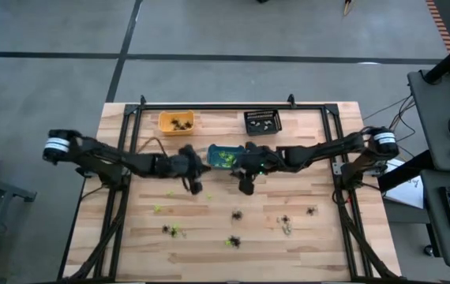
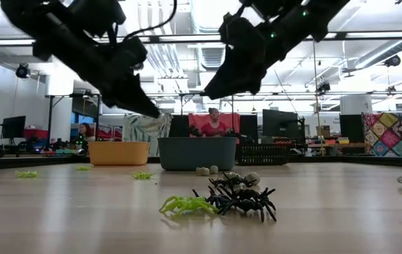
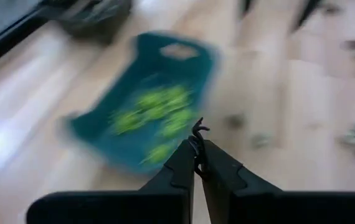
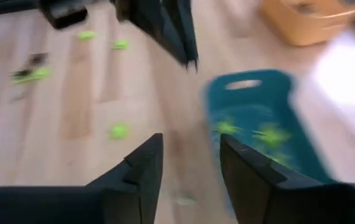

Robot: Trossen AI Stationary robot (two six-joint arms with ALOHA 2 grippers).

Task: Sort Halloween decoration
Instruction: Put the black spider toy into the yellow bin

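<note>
Centrally, both claws beside teal bin point(image 1: 225, 156).

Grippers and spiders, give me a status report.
Left gripper shut on a black spider beside the teal bin. Right gripper open, empty, by the same bin. Loose spiders remain on the table.

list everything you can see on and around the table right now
orange bin: one, orange, far side of the table, dark trinkets inside
black bin: one, black, far side, right of the orange bin
teal bin: one, teal, middle, green trinkets inside
loose trinkets: about ten, lime green and black, scattered over the near half
table: one, light wood with a dark frame
person: one, red top, in the room behind
left gripper: shut on a small black trinket, beside the teal bin
right gripper: open, empty, beside the teal bin
</note>
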